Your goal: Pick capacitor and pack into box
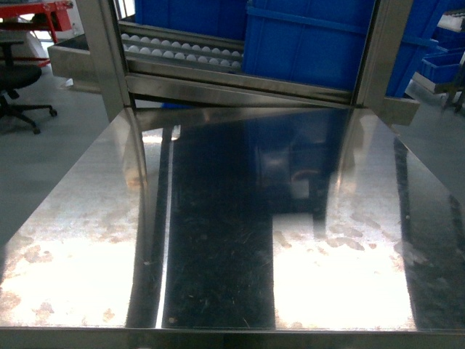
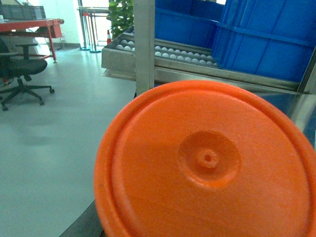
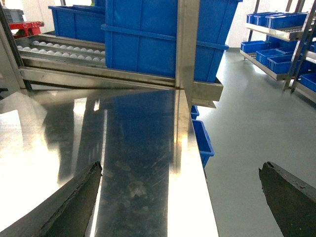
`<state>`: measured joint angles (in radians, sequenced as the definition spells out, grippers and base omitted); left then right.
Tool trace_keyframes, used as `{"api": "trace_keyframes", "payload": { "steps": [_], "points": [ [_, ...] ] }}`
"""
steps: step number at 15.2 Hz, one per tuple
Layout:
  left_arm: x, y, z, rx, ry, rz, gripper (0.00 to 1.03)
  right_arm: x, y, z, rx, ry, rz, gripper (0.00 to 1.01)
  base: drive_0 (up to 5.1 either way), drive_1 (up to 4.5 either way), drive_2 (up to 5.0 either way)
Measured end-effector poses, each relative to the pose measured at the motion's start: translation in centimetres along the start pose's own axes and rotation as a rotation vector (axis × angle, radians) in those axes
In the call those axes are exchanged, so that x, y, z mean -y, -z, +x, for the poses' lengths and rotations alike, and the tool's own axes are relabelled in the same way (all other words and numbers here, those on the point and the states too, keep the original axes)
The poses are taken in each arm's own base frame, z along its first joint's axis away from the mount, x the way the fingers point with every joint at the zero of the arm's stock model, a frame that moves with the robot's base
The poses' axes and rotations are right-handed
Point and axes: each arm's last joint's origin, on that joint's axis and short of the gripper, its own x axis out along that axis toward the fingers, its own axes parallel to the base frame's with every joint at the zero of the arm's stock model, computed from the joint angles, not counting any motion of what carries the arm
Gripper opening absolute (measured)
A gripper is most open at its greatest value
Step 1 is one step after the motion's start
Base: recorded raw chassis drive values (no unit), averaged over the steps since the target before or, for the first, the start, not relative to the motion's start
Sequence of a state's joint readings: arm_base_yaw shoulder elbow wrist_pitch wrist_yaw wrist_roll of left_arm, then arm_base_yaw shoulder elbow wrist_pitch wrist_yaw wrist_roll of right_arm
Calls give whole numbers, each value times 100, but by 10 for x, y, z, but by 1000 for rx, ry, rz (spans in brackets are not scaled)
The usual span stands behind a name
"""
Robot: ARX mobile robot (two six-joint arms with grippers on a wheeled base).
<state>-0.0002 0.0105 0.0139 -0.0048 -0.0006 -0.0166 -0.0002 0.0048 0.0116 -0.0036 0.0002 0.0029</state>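
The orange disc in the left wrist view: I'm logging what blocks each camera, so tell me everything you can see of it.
The orange disc is a round, matte face, plastic by the look, with a raised rim and a shallow central dimple holding a small nub. It fills the lower right of the left wrist view, very close to the lens, cut off by the bottom and right edges. It hides part of the steel table behind it. What holds or touches it cannot be seen, and it does not appear in the head view.
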Motion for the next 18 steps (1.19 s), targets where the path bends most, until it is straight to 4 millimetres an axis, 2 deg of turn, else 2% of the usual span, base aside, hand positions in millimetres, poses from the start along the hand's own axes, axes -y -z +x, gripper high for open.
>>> {"api": "trace_keyframes", "payload": {
  "steps": [18],
  "points": [
    [0, 0, 0, -3, 0, 3, 44, 0, 0, 0, -2, 0, 0, 98, 0, 0, 0]
  ]
}}
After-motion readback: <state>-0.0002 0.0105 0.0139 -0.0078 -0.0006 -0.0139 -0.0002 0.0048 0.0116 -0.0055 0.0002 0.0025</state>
